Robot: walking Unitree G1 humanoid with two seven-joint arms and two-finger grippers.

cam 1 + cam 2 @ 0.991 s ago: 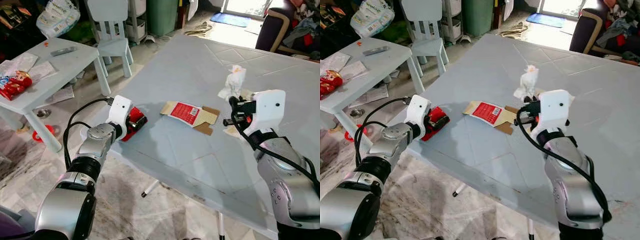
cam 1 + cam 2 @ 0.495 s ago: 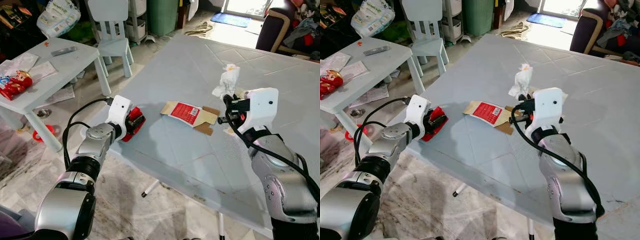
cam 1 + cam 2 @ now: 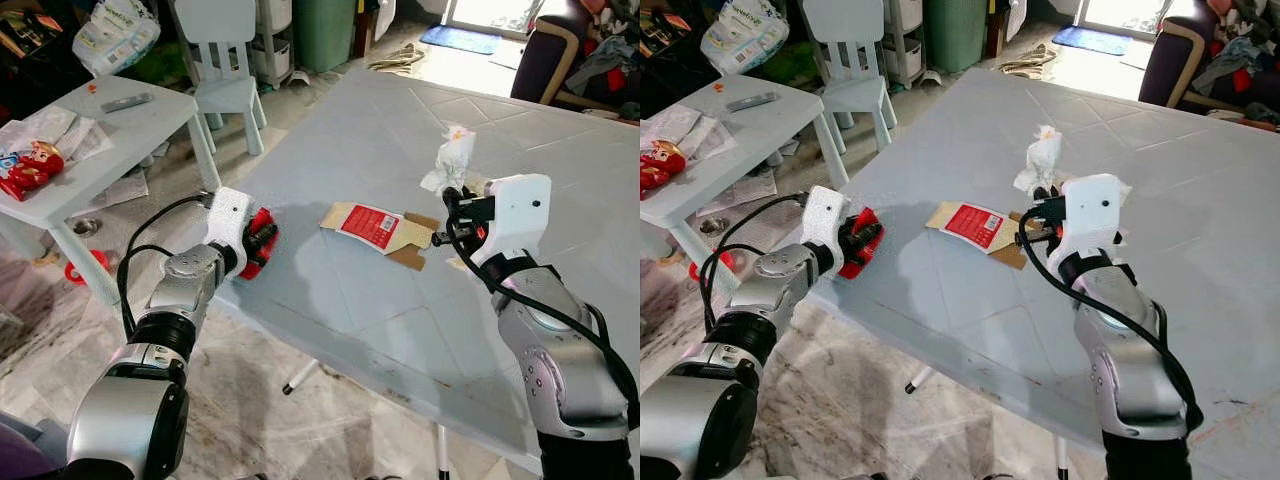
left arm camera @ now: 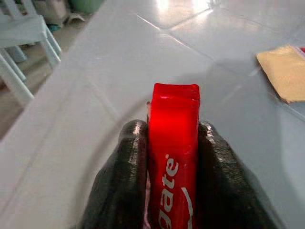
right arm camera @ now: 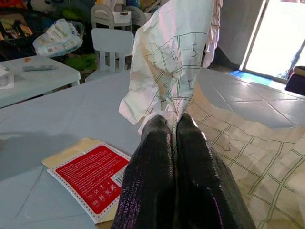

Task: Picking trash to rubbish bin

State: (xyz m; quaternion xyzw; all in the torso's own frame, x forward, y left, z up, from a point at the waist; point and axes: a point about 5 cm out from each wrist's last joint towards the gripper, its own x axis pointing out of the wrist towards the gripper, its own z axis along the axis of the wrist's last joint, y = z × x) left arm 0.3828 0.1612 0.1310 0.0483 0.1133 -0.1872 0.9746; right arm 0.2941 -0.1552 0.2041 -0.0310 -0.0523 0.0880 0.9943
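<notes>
The left gripper (image 4: 172, 157) clamps a red toothpaste box (image 4: 174, 143) at the table's (image 3: 380, 330) near-left edge; light, stiff card, best held across its narrow sides. The right gripper (image 5: 172, 126) pinches crumpled paper (image 5: 171, 57), soft and light, raised above the table. A flattened red-labelled carton (image 3: 375, 226) lies between them. A green bin (image 3: 322, 30) stands far behind; a white chair (image 3: 222, 60) and side table (image 3: 120, 125) crowd the left.

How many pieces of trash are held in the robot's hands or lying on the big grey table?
3: a red toothpaste box in the left hand, crumpled paper in the right hand, a flattened carton lying between them.
</notes>
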